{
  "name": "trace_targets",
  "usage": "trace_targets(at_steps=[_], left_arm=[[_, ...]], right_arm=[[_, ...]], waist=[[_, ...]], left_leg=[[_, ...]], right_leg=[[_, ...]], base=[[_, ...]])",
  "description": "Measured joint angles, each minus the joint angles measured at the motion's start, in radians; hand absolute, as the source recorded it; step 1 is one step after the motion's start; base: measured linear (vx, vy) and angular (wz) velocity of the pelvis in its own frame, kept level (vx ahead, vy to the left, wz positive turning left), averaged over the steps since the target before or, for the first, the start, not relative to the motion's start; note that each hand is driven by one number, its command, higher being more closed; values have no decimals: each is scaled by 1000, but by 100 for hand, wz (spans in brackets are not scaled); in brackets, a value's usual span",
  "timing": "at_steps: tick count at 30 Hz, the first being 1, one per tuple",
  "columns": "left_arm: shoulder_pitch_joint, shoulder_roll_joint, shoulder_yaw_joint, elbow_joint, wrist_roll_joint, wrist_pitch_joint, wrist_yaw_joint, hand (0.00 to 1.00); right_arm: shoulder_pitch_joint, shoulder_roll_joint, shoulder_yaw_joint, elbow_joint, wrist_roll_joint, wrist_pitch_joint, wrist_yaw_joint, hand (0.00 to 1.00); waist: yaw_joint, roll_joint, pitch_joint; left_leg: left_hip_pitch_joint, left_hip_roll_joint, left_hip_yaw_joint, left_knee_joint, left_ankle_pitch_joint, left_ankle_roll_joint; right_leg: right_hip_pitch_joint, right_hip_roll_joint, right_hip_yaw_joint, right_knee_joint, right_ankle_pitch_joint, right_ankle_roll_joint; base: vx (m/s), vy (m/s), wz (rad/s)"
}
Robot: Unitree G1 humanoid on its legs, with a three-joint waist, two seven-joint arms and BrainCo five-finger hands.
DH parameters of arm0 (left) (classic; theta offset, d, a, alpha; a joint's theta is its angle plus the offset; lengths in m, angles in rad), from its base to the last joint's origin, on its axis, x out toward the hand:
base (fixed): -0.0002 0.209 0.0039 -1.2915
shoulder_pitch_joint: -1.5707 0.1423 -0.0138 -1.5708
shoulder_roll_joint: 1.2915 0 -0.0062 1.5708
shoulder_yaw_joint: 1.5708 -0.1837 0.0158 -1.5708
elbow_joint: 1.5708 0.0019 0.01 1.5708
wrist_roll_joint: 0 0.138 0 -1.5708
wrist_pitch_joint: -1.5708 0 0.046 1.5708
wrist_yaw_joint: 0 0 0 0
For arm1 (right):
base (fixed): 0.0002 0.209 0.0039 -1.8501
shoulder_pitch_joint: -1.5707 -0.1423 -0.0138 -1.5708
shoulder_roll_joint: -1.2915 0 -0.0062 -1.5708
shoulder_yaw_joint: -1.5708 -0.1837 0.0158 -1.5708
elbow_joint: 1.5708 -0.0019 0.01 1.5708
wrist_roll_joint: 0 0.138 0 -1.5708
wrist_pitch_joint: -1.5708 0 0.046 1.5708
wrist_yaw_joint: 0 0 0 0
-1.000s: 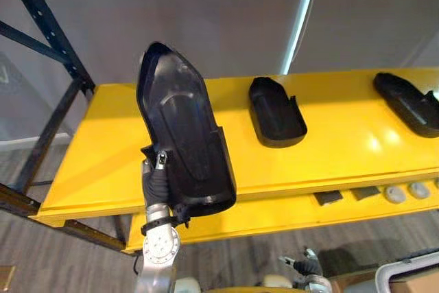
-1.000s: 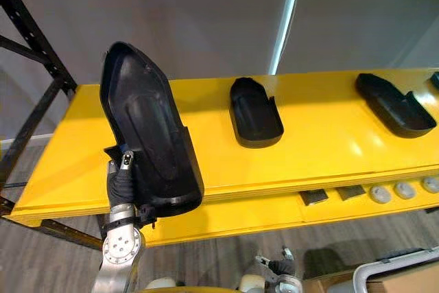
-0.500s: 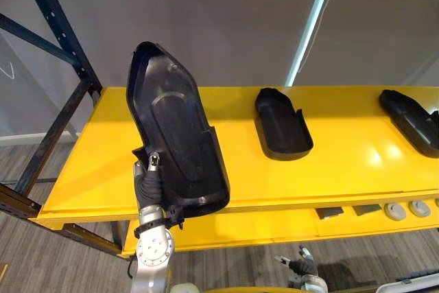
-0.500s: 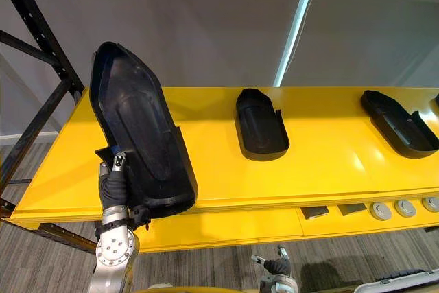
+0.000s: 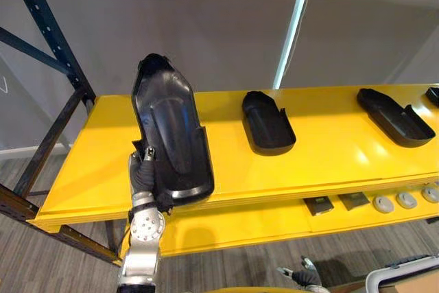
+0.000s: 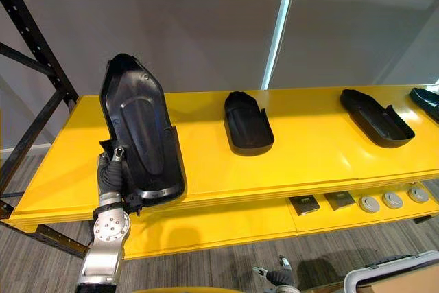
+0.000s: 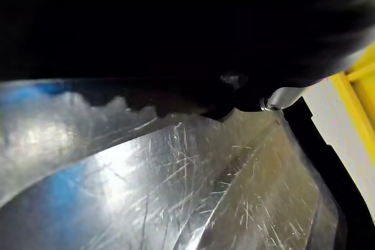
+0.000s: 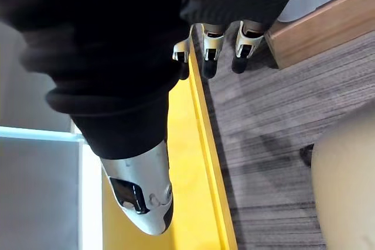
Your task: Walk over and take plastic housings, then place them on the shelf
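Left eye view first: the left hand (image 5: 141,178) is clamped on the bottom end of the big black housing (image 5: 168,135), with the thumb hooked over its rim and the rest of the fingers hidden behind it. So that one's still in the hand and not set down. It stands nearly upright, hollow side facing the camera, over the left end of the yellow shelf (image 5: 329,152).

What's changed over the last second is that the housing reads smaller and further out from the head. Its lower end now sits about level with the shelf's front edge, where before it hung down past it. The whole picture has also slid around, so the camera moved too. I wouldn't read the shift of the other parts as them moving.

My take is that the arm is reaching out for the drop and the carry is basically over. What's left is tipping it flat onto the bare left stretch and letting go. I can't tell if the bottom edge is touching the shelf yet.

Further along the shelf there's a smaller housing (image 5: 267,123) lying mid-shelf, well apart from the held one, and a long housing (image 5: 392,116) toward the right end.

The right hand (image 8: 212,40) just hangs down low with loose fingers and nothing in it.
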State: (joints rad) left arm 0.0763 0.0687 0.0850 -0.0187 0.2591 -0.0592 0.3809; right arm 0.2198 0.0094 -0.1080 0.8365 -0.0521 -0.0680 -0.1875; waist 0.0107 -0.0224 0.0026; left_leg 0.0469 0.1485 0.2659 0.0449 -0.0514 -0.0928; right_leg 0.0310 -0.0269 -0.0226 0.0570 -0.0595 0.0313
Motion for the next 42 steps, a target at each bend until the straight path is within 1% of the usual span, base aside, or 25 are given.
trace_targets(at_steps=[3, 6, 8, 11, 16, 23, 24, 27, 30, 33, 37, 42], left_arm=[[-39, 22, 32, 76, 1, 24, 12, 100], [-60, 38, 62, 142, 1, 45, 13, 100], [-63, 54, 81, 165, 1, 56, 13, 100], [-101, 81, 98, 219, 1, 57, 13, 100], [-195, 117, 154, 339, -4, 78, 15, 100], [-273, 158, 170, 441, -15, 85, 17, 100], [-294, 167, 178, 465, -26, 85, 17, 0], [-337, 197, 196, 513, -34, 89, 20, 0], [-382, 234, 201, 558, -52, 93, 21, 0], [-417, 241, 201, 592, -53, 94, 35, 0], [-462, 252, 199, 635, -53, 94, 37, 0], [-493, 257, 192, 657, -56, 93, 40, 0]], right_arm=[[-9, -8, -1, 5, -2, 0, 17, 0], [-20, -16, -1, 19, -25, 1, 18, 0], [-27, -15, -1, 24, -35, 3, 18, 0], [-32, -18, -2, 33, -38, 5, 19, 0], [-46, -21, -10, 44, -39, 6, 21, 0], [-47, -28, -9, 45, -40, 7, 38, 0], [-49, -29, -9, 44, -40, 7, 38, 0], [-60, -30, -9, 44, -40, 6, 38, 0], [-65, -30, -9, 44, -40, 6, 39, 0], [-67, -31, -9, 44, -40, 5, 39, 0], [-68, -36, -9, 43, -40, 1, 39, 0], [-68, -38, -9, 43, -40, -3, 38, 0]], waist=[[-7, 7, 0], [-15, 15, -3], [-22, 15, -2], [-21, 16, -2], [-26, 24, 4], [-28, 23, 11], [-29, 22, 16], [-38, 20, 34], [-48, 18, 36], [-50, 15, 40], [-54, 15, 41], [-56, 4, 50]], left_leg=[[11, -8, 1, -48, 30, 1], [32, -13, 10, -82, 44, -1], [33, -13, 11, -85, 44, -1], [38, -15, 20, -100, 51, 1], [41, -23, 35, -118, 61, 6], [52, -30, 35, -139, 65, 9], [52, -30, 35, -140, 65, 9], [49, -30, 35, -140, 64, 8], [35, -30, 35, -139, 65, 8], [35, -30, 29, -139, 64, 8], [35, -30, 21, -139, 64, 8], [35, -30, 17, -139, 64, 8]], right_leg=[[-3, 7, 2, -11, 8, 2], [-2, 9, 9, -12, 8, 2], [-3, 10, 13, -14, 9, 3], [-3, 12, 23, -27, 20, 2], [-19, 11, 43, -28, 30, 2], [-21, 9, 52, -42, 32, 4], [-21, 9, 52, -42, 31, 4], [-22, 9, 52, -45, 31, 4], [-36, 10, 54, -48, 32, 4], [-34, 12, 57, -53, 32, 4], [-34, 13, 60, -53, 32, 3], [-36, 13, 60, -50, 32, 3]], base=[[0, -2, -2], [11, -7, -6], [9, 2, -5], [-1, 1, -8], [-25, 9, -12], [-16, 5, -3], [0, 0, 0], [0, 0, 0], [45, -6, -2], [61, -10, -7], [45, -9, -6], [-7, 0, 0]])
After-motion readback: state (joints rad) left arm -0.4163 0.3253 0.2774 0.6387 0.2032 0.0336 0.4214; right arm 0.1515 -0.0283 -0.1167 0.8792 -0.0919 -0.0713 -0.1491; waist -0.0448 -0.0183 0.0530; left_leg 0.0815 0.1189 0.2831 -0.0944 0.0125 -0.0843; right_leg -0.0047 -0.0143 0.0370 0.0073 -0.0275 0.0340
